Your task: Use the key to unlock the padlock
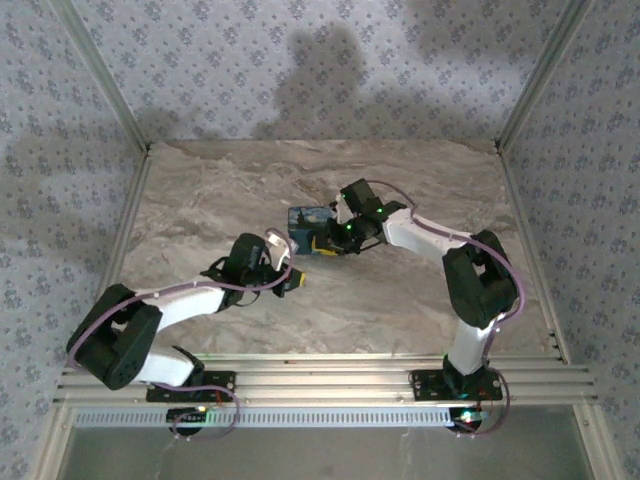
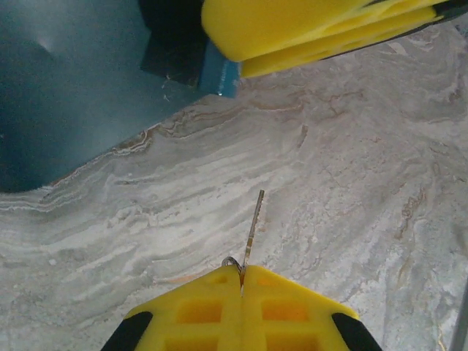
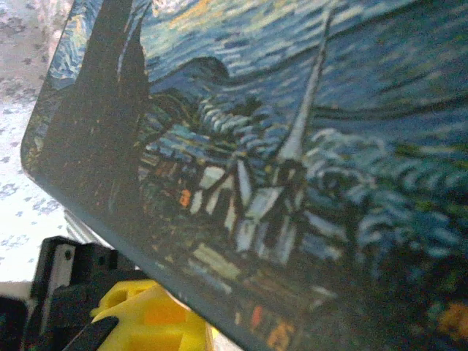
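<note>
Pinching key [image 2: 253,223] in my closed left gripper [image 2: 241,272]; right gripper [image 1: 318,238] clamps padlock [image 1: 305,220], key tip apart from it.

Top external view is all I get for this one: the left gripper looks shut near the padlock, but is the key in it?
Observer: Yes; left wrist view shows the key sticking out from between the fingers of the shut left gripper.
Operator: Inserted yet?
Observer: No; its tip is free, with bare table around it.
Operator: Padlock's grip?
Observer: Right wrist view shows a large painted box, which hides the padlock and the right gripper's grip on it.
</note>
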`<act>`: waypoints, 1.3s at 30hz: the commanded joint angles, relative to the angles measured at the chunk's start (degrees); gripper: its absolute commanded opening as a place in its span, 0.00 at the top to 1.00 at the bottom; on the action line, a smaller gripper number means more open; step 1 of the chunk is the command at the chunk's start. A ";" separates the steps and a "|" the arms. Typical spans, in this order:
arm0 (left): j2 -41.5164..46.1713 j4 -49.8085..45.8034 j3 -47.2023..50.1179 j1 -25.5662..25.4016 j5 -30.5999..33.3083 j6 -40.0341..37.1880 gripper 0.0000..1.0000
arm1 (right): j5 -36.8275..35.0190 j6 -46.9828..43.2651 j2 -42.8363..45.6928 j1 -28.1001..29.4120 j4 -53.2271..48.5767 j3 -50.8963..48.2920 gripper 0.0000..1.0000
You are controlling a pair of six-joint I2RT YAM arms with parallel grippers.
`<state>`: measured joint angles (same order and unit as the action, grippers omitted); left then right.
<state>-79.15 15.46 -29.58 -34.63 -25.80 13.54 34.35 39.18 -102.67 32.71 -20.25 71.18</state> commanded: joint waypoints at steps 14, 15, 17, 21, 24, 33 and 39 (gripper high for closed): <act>-2.21 7.01 -2.36 0.09 0.40 -3.70 1.00 | 8.63 -1.04 2.23 -1.60 -2.00 0.68 1.00; -2.68 7.16 -2.54 0.07 0.57 -3.70 1.00 | 8.63 -0.96 2.43 -1.60 -1.92 0.47 1.00; -3.60 7.91 -2.72 0.05 0.54 -3.61 1.00 | 8.46 -0.95 2.62 -1.77 -1.73 0.12 1.00; -4.85 9.70 -2.76 0.08 -0.01 -2.92 1.00 | 7.77 -0.95 2.91 -2.08 -1.43 -0.68 1.00; -5.24 10.59 -2.67 0.09 -0.04 -2.71 1.00 | 7.71 -0.88 2.92 -2.12 -0.97 -1.12 1.00; -5.40 12.62 -2.32 0.02 -0.65 -2.47 1.00 | 7.75 -0.55 2.78 -2.31 -0.37 -1.30 1.00; -5.48 12.77 -2.39 0.05 -0.99 -2.29 1.00 | 7.92 0.10 2.83 -2.21 0.18 -1.22 1.00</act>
<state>-84.18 26.04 -30.72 -34.63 -25.28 11.05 40.34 39.18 -101.86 30.61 -21.45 69.93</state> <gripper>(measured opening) 0.059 0.172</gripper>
